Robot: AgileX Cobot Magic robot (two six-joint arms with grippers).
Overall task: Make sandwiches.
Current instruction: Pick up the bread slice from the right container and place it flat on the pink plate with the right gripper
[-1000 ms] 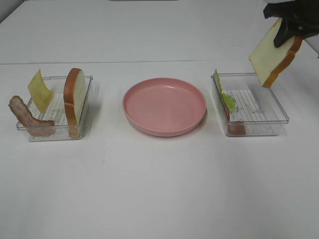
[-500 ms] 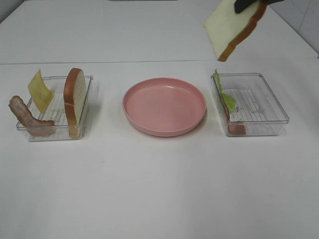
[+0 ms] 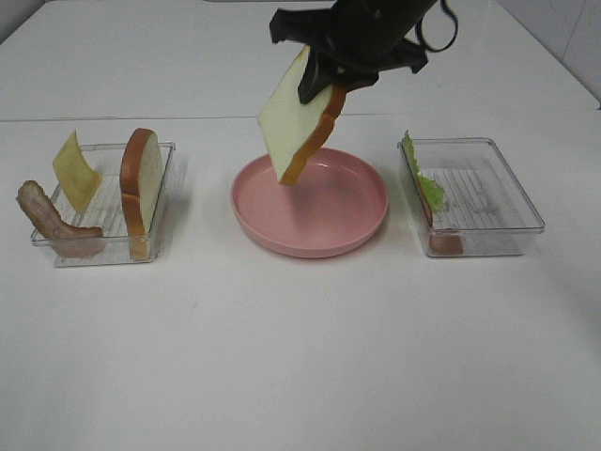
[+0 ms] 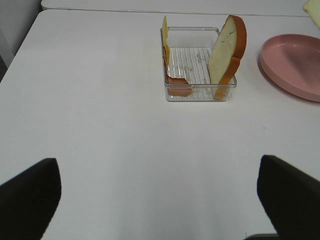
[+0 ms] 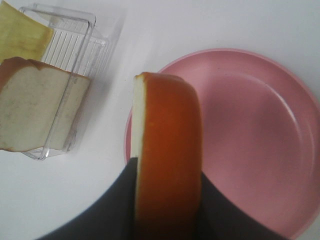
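My right fingers (image 3: 317, 83) were clenched on the crust edge of a bread slice (image 3: 297, 124), which hung tilted beneath them with one corner pointing down. A second before, they had held that slice out beyond the right tray (image 3: 498, 224). Now they had swung it across, and it hung just over the pink plate (image 3: 324, 246), above the rim on the side toward the left tray (image 3: 103, 252). As far as I could tell it was not yet touching. My wrist camera agreed: the crust faced me, with the plate's edge directly beneath. I judged the carry done and the laying-down next, which meant lowering, tipping the slice flat and letting go to give the stack its base.

To the right of those fingers, the right tray kept the lettuce leaf (image 3: 424, 183) and a meat strip (image 3: 445, 243) against its plate-side wall. To their left, the left tray held the second bread slice (image 3: 141, 183) upright, the cheese square (image 3: 75, 171) and a second meat strip (image 3: 47, 218) draped over its wall. My left fingers (image 4: 30, 192) were spread wide and empty above bare worktop (image 4: 100, 125), well short of that tray.
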